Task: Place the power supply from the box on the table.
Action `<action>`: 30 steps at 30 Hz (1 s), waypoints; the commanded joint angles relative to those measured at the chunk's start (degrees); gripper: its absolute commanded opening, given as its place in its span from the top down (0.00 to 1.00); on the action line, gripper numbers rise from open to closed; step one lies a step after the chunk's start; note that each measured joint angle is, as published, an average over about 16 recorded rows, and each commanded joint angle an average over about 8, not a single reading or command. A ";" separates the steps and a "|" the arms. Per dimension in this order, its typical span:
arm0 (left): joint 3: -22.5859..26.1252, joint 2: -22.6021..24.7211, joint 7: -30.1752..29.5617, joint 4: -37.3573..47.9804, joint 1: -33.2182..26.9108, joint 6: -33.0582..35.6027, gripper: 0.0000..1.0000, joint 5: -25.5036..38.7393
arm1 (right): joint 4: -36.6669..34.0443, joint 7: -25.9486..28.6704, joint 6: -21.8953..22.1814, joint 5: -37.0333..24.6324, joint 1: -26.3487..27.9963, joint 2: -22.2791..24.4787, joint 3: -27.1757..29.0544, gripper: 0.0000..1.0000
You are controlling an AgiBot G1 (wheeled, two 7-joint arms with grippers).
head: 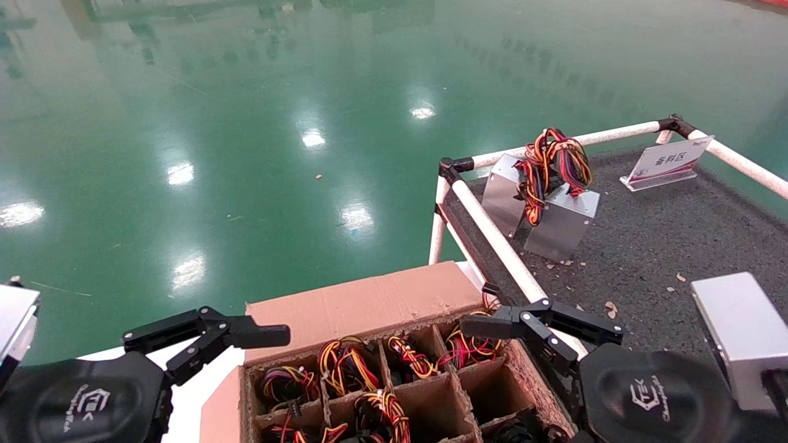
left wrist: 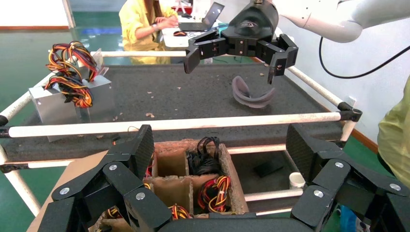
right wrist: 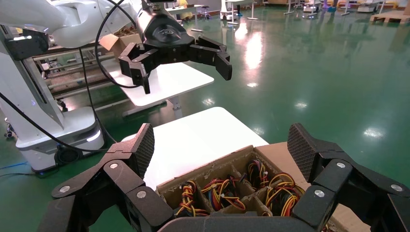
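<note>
Both pincers are hanging wide open and empty over the box (head: 369,381), the left pincer (head: 212,335) by its far-left corner and the right pincer (head: 542,329) by its right edge, so the picking step is only starting. Next, I think, one pincer is going to need to dip into a cell and grab a power supply (head: 345,363), which is sitting inside the box showing only looped yellow, red and black wires. Past the box, the surface (head: 665,246) is already holding two silver cases with wire bundles.
</note>
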 commanded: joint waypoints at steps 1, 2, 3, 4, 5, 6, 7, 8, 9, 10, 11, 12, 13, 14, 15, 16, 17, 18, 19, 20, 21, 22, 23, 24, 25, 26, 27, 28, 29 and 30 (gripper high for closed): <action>0.00 0.00 0.00 0.00 0.00 0.00 0.00 0.00 | 0.00 0.00 0.00 0.00 0.00 0.00 0.00 0.00; 0.00 0.00 0.00 0.00 0.00 0.00 0.00 0.00 | 0.00 0.00 0.00 0.00 0.00 0.00 0.00 0.00; 0.00 0.00 0.00 0.00 0.00 0.00 0.00 0.00 | 0.00 0.00 0.00 0.00 0.00 0.00 0.00 0.00; 0.00 0.00 0.00 0.00 0.00 0.00 0.00 0.00 | 0.00 0.00 0.00 0.00 0.00 0.00 0.00 0.00; 0.00 0.00 0.00 0.00 0.00 0.00 0.00 0.00 | 0.00 0.00 0.00 0.00 0.00 0.00 0.00 0.00; 0.00 0.00 0.00 0.00 0.00 0.00 0.00 0.00 | 0.00 0.00 0.00 0.00 0.00 0.00 0.00 0.00; 0.00 0.00 0.00 0.00 0.00 0.00 0.00 0.00 | 0.00 0.00 0.00 0.00 0.00 0.00 0.00 0.00; 0.00 0.00 0.00 0.00 0.00 0.00 0.00 0.00 | 0.00 0.00 0.00 0.00 0.00 0.00 0.00 0.00; 0.00 0.00 0.00 0.00 0.00 0.00 0.00 0.00 | 0.00 0.00 0.00 0.00 0.00 0.00 0.00 0.00; 0.00 0.00 0.00 0.00 0.00 0.00 0.00 0.00 | 0.00 0.00 0.00 0.00 0.00 0.00 0.00 0.00; 0.00 0.00 0.00 0.00 0.00 0.00 0.00 0.00 | 0.00 0.00 0.00 0.00 0.00 0.00 0.00 0.00; 0.00 0.00 0.00 0.00 0.00 0.00 0.00 0.00 | 0.00 0.00 0.00 0.00 0.00 0.00 0.00 0.00; 0.00 0.00 0.00 0.00 0.00 0.00 0.02 0.00 | 0.00 0.00 0.00 0.00 0.00 0.00 0.00 0.00; 0.00 0.00 0.00 0.00 0.00 0.00 0.10 0.00 | 0.00 0.00 0.00 0.00 0.00 0.00 0.00 0.00; 0.00 0.00 0.00 0.00 0.00 0.00 0.23 0.00 | 0.00 0.00 0.00 0.00 0.00 0.00 0.00 0.00; 0.00 0.00 0.00 0.00 0.00 0.00 0.35 0.00 | 0.00 0.00 0.00 0.00 0.00 0.00 0.00 0.00; 0.00 0.00 0.00 0.00 0.00 0.00 0.48 0.00 | 0.00 0.00 0.00 0.00 0.00 0.00 0.00 0.00; 0.00 0.00 0.00 0.00 0.00 0.00 0.60 0.00 | 0.00 0.00 0.00 0.00 0.00 0.00 0.00 0.00; 0.00 0.00 0.00 0.00 0.00 0.00 0.73 0.00 | 0.00 0.00 0.00 0.00 0.00 0.00 0.00 0.00; 0.00 0.00 0.00 0.00 0.00 0.00 0.85 0.00 | 0.00 0.00 0.00 0.00 0.00 0.00 0.00 0.00; 0.00 0.00 0.00 0.00 0.00 0.00 0.96 0.00 | 0.00 0.00 0.00 0.00 0.00 0.00 0.00 0.00; 0.00 0.00 0.00 0.00 0.00 0.00 1.00 0.00 | 0.00 0.00 0.00 0.00 0.00 0.00 0.00 0.00; 0.00 0.00 0.00 0.00 0.00 0.00 1.00 0.00 | 0.00 0.00 0.00 0.00 0.00 0.00 0.00 0.00; 0.00 0.00 0.00 0.00 0.00 0.00 1.00 0.00 | 0.00 0.00 0.00 0.00 0.00 0.00 0.00 0.00; 0.00 0.00 0.00 0.00 0.00 0.00 1.00 0.00 | 0.00 0.00 0.00 0.00 0.00 0.00 0.00 0.00; 0.00 0.00 0.00 0.00 0.00 0.00 1.00 0.00 | 0.00 0.00 0.00 0.00 0.00 0.00 0.00 0.00; 0.00 0.00 0.00 0.00 0.00 0.00 1.00 0.00 | 0.00 0.00 0.00 0.00 0.00 0.00 0.00 0.00; 0.00 0.00 0.00 0.00 0.00 0.00 1.00 0.00 | 0.00 0.00 0.00 0.00 0.00 0.00 0.00 0.00; 0.00 0.00 0.00 0.00 0.00 0.00 1.00 0.00 | 0.00 0.00 0.00 0.00 0.00 0.00 0.00 0.00; 0.00 0.00 0.00 0.00 0.00 0.00 1.00 0.00 | 0.00 0.00 0.00 0.00 0.00 0.00 0.00 0.00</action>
